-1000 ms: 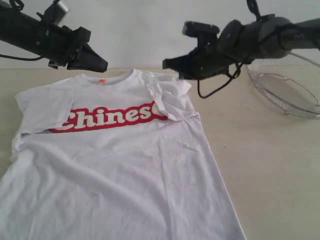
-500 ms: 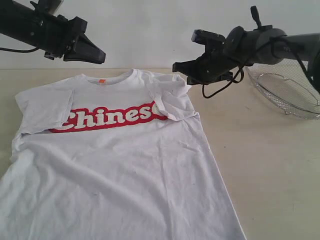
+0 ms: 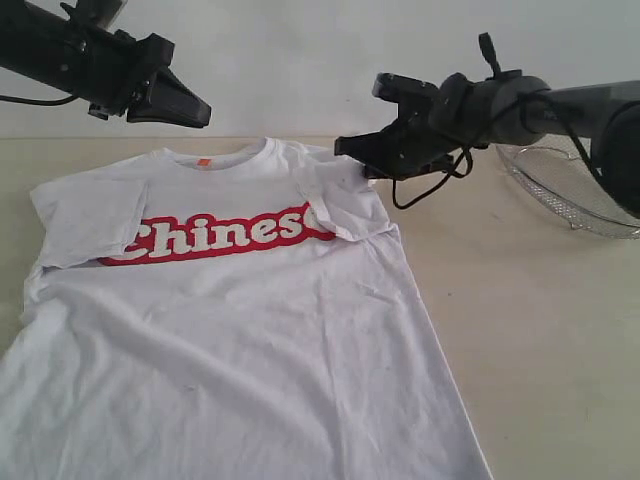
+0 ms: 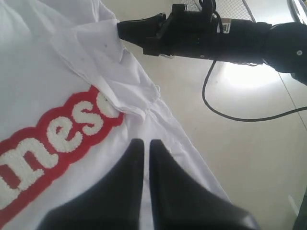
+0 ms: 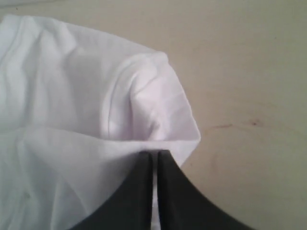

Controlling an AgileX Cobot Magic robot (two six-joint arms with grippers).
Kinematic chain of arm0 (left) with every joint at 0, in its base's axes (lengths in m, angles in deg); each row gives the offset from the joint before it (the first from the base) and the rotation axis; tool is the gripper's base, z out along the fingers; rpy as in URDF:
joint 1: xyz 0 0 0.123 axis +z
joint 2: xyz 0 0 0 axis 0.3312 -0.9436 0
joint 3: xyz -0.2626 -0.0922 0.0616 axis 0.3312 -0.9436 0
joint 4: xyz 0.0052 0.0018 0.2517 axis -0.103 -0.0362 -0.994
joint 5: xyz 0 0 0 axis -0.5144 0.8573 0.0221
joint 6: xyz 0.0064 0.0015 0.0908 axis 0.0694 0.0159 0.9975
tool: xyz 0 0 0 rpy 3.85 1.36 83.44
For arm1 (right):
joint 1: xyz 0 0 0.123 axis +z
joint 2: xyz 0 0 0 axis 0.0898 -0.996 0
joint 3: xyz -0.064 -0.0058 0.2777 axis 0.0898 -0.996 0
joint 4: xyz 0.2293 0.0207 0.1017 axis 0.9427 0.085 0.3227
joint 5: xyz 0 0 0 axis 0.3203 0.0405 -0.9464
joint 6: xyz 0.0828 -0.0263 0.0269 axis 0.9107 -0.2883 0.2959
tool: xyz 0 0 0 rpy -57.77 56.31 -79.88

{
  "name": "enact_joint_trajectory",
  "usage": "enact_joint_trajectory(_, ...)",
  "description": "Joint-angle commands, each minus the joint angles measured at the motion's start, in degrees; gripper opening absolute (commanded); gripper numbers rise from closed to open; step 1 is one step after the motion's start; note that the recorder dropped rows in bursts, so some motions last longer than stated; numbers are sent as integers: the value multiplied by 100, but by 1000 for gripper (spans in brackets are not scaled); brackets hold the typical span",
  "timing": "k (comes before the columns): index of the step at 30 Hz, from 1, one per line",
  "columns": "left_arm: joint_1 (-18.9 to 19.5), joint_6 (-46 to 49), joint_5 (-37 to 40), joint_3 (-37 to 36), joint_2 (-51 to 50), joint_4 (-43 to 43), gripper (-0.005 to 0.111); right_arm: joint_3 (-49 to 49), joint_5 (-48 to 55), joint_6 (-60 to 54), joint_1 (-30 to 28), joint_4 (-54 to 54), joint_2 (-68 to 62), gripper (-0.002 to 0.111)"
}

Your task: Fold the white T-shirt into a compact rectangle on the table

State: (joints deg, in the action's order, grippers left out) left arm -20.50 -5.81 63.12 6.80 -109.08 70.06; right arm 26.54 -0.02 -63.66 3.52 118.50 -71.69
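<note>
Overhead, the left gripper hovers narrow and empty above the collar, apparently keeping clear. The white T-shirt lies face up on the tabletop, both sleeves folded inward over the lettering. The right gripper, nearly closed, seems to press on one sleeve's shoulder edge, likely to tidy the fold. A wire-mesh basket sits well apart.

Plain white wall behind, beige table, soft even light
</note>
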Motion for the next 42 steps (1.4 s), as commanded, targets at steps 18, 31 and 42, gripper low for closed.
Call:
enact_joint_trajectory(18, -14, 12, 79, 40, 68, 8, 5, 71, -253, -171, 5, 441, 176, 0)
enact_joint_trajectory(31, -14, 12, 90, 40, 79, -56, 5, -98, 343, -344, -58, 333, 311, 0)
enact_joint_trajectory(42, -14, 12, 60, 40, 79, -56, 5, -98, -532, -347, 415, 468, -64, 0)
